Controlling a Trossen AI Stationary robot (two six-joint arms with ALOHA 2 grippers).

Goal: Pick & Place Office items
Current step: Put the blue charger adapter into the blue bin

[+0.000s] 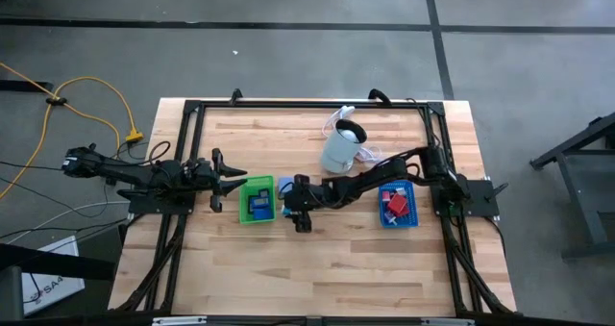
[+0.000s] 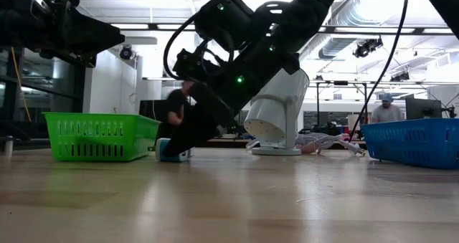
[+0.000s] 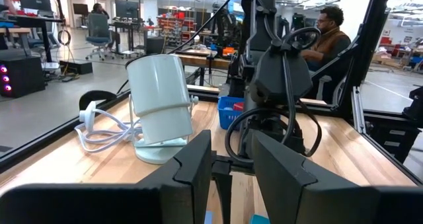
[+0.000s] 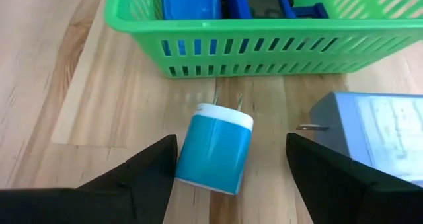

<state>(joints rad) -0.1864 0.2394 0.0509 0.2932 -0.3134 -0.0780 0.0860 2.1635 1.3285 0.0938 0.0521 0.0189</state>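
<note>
A teal and white charger plug (image 4: pixel 215 148) lies flat on the wooden table just right of the green tray (image 4: pixel 264 49), its prongs pointing at the tray. My right gripper (image 4: pixel 232 139) is open and slants down over the plug, one finger on each side of it. The same gripper (image 1: pixel 301 211) shows right of the green tray (image 1: pixel 256 199), which holds blue items. A grey-blue adapter (image 4: pixel 373 141) lies beside the plug. My left gripper (image 1: pixel 226 177) waits left of the green tray, its fingers only a narrow gap apart with nothing between them. My right gripper has one finger (image 4: pixel 149 171) right beside the plug's long side (image 4: pixel 185 151); I cannot tell whether it touches. The other finger stands well apart from the plug. The plug lies flat on the table.
A blue tray (image 1: pixel 396 203) with a red piece stands under the right arm. The pale cylindrical appliance (image 1: pixel 341 148) with its white cord (image 3: pixel 99 128) sits behind the trays. A black frame (image 1: pixel 307 103) borders the table. People show in the room beyond.
</note>
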